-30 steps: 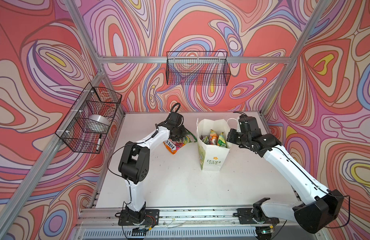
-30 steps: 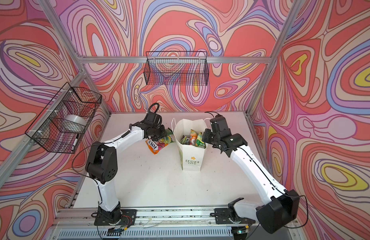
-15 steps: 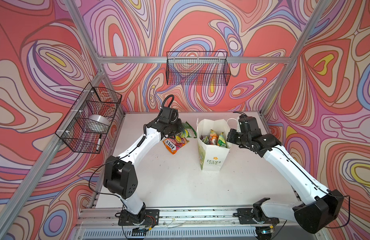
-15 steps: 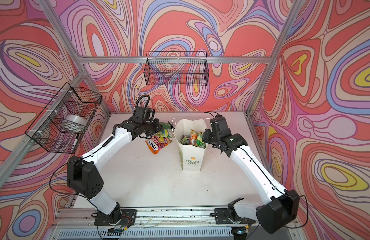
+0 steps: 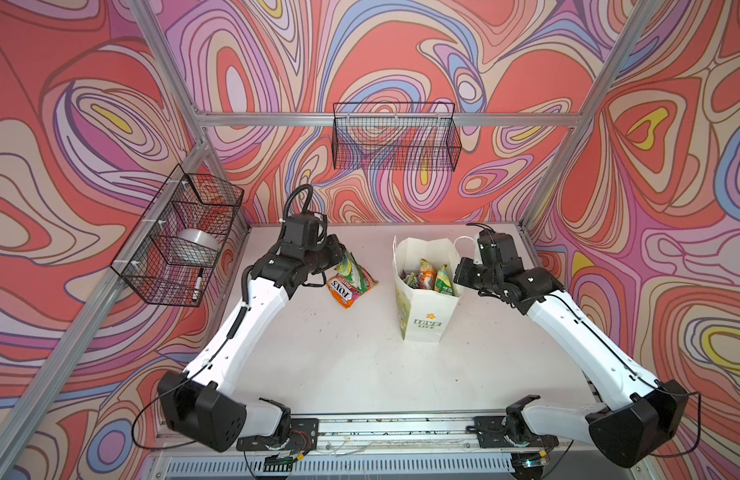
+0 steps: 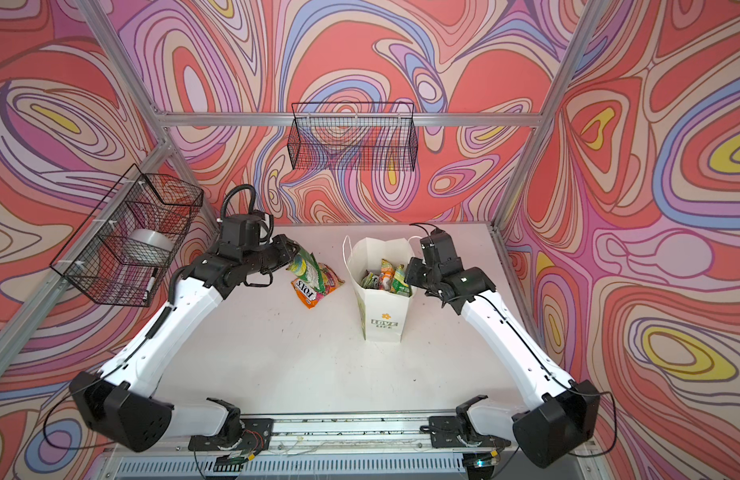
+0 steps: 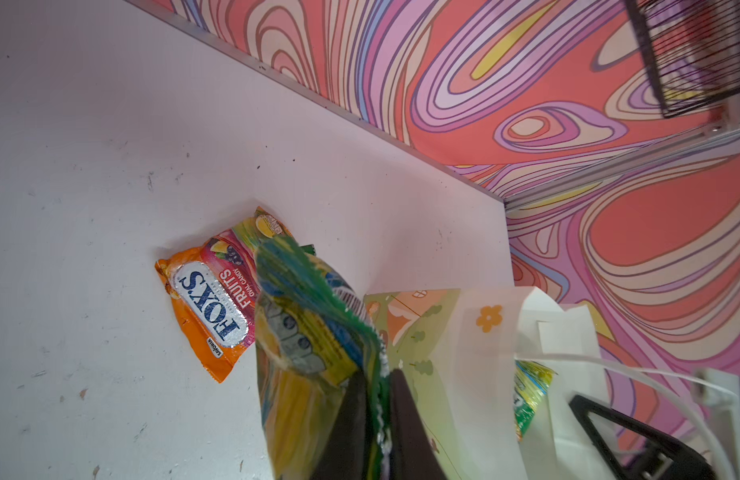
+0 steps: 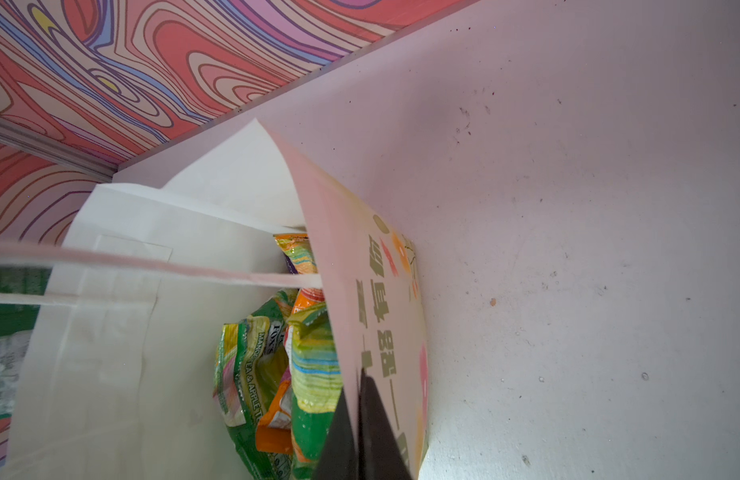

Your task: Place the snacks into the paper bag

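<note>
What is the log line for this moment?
left pincer: shut on green packet | right pincer: shut on paper bag rim | orange packet: on table

A white surface (image 5: 360, 365), scuffed and flecked with dark specks, sat between walls (image 5: 401, 50) printed with swirling red, pink, lilac, blue and yellow bands. Aluminium frame bars (image 5: 505, 119) rose from the surface's back corners and crossed above its back edge. From that crossbar, above the middle of the surface's back edge, hung a long black wire basket (image 5: 395, 137). A second black wire basket (image 5: 181, 237), split into compartments, hung above the surface's left edge; a silvery roll (image 5: 198, 243) lay in its middle compartment, and a black-and-white marker (image 5: 198, 283) leaned in the compartment nearest the surface's front. Along the surface's front edge ran a metal rail (image 5: 401, 422), a slotted grille (image 5: 381, 467) below it.
</note>
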`<state>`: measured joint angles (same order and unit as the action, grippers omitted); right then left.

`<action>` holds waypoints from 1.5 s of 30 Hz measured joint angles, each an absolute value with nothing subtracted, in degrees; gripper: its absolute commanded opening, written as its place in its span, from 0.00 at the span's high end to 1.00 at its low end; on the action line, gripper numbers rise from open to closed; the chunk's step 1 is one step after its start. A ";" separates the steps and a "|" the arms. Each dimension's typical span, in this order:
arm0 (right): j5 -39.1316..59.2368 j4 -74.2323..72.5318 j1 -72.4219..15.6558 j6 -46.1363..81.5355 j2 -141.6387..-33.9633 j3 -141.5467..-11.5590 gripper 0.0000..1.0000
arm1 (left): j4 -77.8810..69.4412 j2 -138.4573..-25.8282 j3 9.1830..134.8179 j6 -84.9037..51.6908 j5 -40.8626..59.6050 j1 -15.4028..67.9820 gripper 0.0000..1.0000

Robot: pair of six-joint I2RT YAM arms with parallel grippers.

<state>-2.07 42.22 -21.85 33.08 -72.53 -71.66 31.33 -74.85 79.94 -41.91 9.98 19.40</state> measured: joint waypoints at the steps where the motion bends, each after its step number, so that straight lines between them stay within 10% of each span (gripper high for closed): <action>1: -2.09 42.22 -21.85 33.08 -72.53 -71.64 1.00 | 31.53 -72.99 80.01 -41.63 9.96 19.40 0.88; 18: -1.61 41.95 -21.85 33.12 -72.66 -71.66 1.00 | 33.21 -69.63 96.05 -38.48 16.88 24.29 0.86; 22: -1.15 41.69 -21.85 33.15 -72.82 -71.66 1.00 | 34.72 -72.60 100.14 -34.46 12.82 25.36 0.34; 27: -0.67 41.52 -21.85 33.32 -72.82 -71.66 1.00 | 38.63 -74.67 89.45 -30.81 9.98 25.32 0.02; 45: -0.16 40.73 -21.85 33.30 -72.97 -71.40 1.00 | 40.56 -90.61 66.85 -27.29 8.38 33.32 0.00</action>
<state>-0.16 40.73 -21.85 33.30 -72.97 -71.40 40.56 -90.61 66.85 -27.29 8.38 33.32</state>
